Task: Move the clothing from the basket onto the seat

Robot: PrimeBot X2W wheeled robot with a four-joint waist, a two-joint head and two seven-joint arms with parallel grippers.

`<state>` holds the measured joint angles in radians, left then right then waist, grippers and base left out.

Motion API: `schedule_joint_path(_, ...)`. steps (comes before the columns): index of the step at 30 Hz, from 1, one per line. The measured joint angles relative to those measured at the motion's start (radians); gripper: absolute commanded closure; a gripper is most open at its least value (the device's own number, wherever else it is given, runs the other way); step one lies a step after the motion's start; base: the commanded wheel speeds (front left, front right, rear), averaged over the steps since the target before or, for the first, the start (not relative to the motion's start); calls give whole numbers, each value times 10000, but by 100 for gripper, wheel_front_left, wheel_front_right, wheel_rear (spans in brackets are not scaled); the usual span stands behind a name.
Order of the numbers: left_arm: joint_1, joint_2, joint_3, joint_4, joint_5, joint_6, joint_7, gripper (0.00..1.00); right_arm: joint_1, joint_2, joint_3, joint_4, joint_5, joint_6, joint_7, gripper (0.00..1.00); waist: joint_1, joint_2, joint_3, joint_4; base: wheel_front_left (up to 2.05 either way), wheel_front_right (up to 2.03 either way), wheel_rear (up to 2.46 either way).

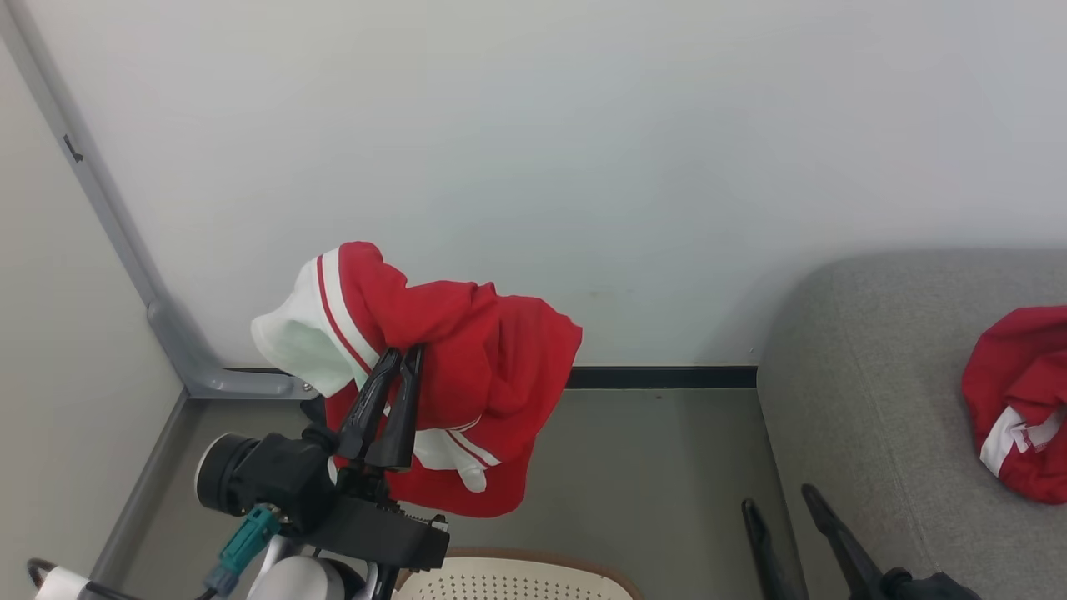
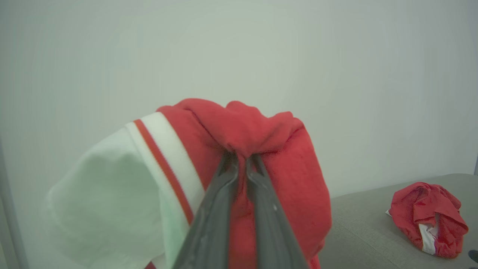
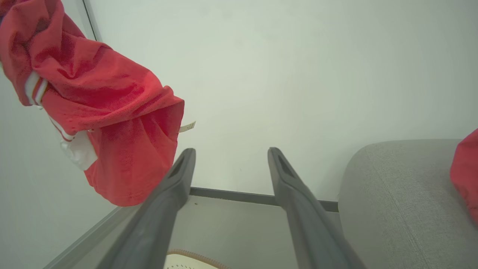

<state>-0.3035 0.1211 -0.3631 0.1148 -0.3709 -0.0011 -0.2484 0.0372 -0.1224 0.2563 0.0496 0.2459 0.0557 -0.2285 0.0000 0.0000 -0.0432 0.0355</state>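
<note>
One red garment (image 1: 1013, 400) lies on the grey seat (image 1: 875, 375), so part of the job looks done. A second garment (image 1: 483, 358) hangs in the air near the basket (image 1: 517, 579), well left of the seat and not yet set down. The left gripper (image 1: 404, 354) is clamped on a fold of it, while the right gripper (image 1: 778, 497) stands wide apart and empty beside the seat's edge.

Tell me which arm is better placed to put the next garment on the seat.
Left. The left pincer is shut on a red garment, clear of the basket, ready to carry to the seat. The right pincer is open and empty.
</note>
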Motion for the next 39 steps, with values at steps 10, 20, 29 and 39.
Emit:
schedule_joint_path(10,44,12,-345,-1014,-19,-88,696,100,-103,81,1266,-337,-349,387,263,0,0,0,-42,-11,0,0,0)
schedule_joint_path(20,41,-59,-984,-1089,-50,-309,1616,100,-787,188,2552,-729,-610,591,435,0,0,0,-66,251,0,0,0)
schedule_joint_path(29,54,-146,-1411,-1615,-69,-433,2151,100,-1797,190,2786,-606,-617,621,439,0,0,0,-97,518,0,0,0)
schedule_joint_path(39,75,-190,-1653,-2251,-105,-431,2575,100,-2756,201,2696,372,-614,637,481,0,0,1,-50,738,0,0,0)
